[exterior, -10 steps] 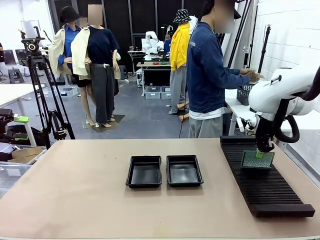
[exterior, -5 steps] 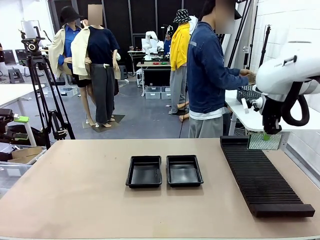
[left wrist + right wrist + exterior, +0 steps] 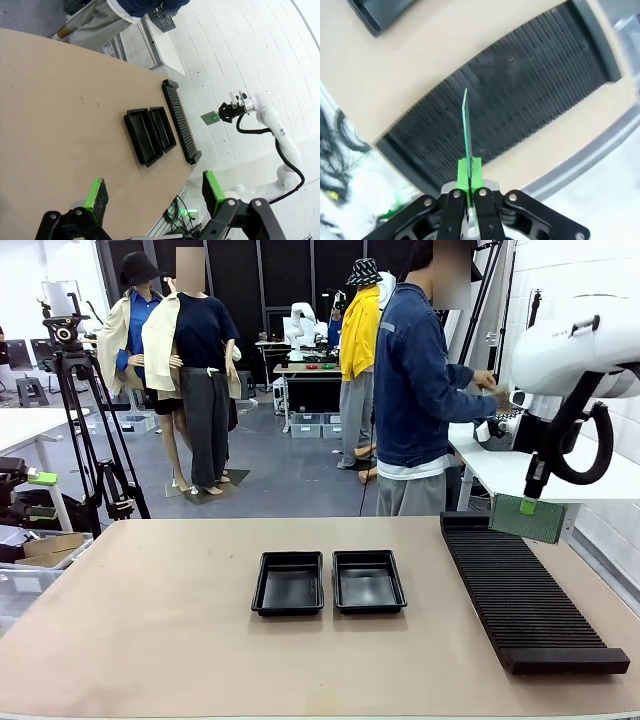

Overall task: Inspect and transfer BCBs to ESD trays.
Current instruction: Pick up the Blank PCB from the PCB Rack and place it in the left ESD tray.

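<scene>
My right gripper (image 3: 528,505) is shut on the top edge of a green BCB (image 3: 530,521), which hangs above the middle of the black slotted rack (image 3: 525,595). The right wrist view has the BCB (image 3: 466,125) edge-on between the closed green pads (image 3: 464,172), high over the rack (image 3: 520,95). Two black ESD trays (image 3: 288,583) (image 3: 368,581) sit side by side at mid-table, both bare inside. The left gripper (image 3: 154,192) stands open high above the table, far from the trays (image 3: 140,137) and holding nothing.
A person (image 3: 415,390) stands right of centre, turned toward a white side table (image 3: 500,465). A camera tripod (image 3: 85,410) stands off the table's left. The tan tabletop (image 3: 150,620) is bare around the trays.
The right gripper has lifted the BCB out of the rack's slots, up above the rack. The person's hands moved at the side table. The left arm stayed still.
</scene>
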You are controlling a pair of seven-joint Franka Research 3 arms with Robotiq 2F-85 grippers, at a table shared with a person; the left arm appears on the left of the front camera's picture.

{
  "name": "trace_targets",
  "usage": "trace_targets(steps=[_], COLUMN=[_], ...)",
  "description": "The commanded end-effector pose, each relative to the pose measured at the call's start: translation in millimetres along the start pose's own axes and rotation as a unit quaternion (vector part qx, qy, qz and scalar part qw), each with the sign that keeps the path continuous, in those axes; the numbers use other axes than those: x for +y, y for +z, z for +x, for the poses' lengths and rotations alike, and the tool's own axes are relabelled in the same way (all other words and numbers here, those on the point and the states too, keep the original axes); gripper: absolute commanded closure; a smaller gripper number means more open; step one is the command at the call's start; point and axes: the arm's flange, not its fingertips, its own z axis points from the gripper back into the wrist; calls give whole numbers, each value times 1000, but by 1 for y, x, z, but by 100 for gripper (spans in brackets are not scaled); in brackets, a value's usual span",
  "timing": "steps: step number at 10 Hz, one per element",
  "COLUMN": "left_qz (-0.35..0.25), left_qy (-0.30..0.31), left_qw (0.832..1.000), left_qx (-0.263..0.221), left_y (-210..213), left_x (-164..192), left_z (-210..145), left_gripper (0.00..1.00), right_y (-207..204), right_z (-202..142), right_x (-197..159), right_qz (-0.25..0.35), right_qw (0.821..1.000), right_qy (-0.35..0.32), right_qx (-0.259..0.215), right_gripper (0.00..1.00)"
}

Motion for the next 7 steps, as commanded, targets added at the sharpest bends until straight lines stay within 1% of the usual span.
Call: trace_targets(steps=[1,2,3,4,5,6,7], left_qz=[3,3,3,3,3,3,3], left_qy=[-1,-1,-1,-1,-1,-1,-1], left_qw=[1000,1000,1000,1000,1000,1000,1000], left_qx=[0,0,0,0,0,0,0], left_y=[2,2,2,2,2,2,2], left_x=[-1,-1,-1,-1,-1,-1,-1], left_z=[0,0,0,0,0,0,0], left_gripper=[0,0,0,0,0,0,0], right_y=[10,13,15,16,16,16,17], right_z=[21,25,31,36,42,47,52], right_x=[16,26,40,52,61,67,72], right_qz=[36,40,60,67,81,93,97], right_qw=[991,982,972,965,955,949,941], right_qy=[-127,-186,-225,-254,-284,-298,-317], right_qx=[-16,1,4,-11,-16,-38,-71], right_gripper=[100,100,100,100,100,100,100])
